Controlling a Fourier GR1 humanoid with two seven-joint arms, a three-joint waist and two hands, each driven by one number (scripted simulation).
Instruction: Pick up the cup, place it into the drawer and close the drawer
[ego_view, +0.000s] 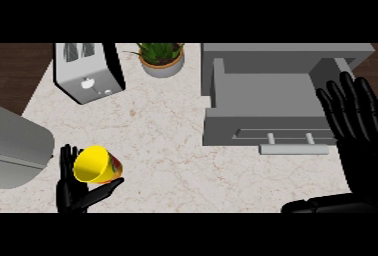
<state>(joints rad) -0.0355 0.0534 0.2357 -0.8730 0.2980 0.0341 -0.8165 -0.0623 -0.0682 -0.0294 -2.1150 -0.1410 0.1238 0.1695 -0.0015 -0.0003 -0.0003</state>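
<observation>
A yellow cup (94, 164) with a red and orange side sits at the lower left of the counter, tilted with its mouth toward me. My left hand (74, 192) is right beneath and behind it, fingers up along the cup's left side and thumb stretched under its right side, touching it. The grey drawer (262, 95) stands pulled out at the upper right, its inside bare and its handle (293, 148) at the near edge. My right hand (353, 110) is held up flat with straight fingers at the drawer's right edge.
A silver toaster (88, 72) stands at the back left, a potted plant (161, 59) beside it. A grey appliance (21, 147) sits at the left edge. The marble counter (170, 145) lies between the cup and the drawer.
</observation>
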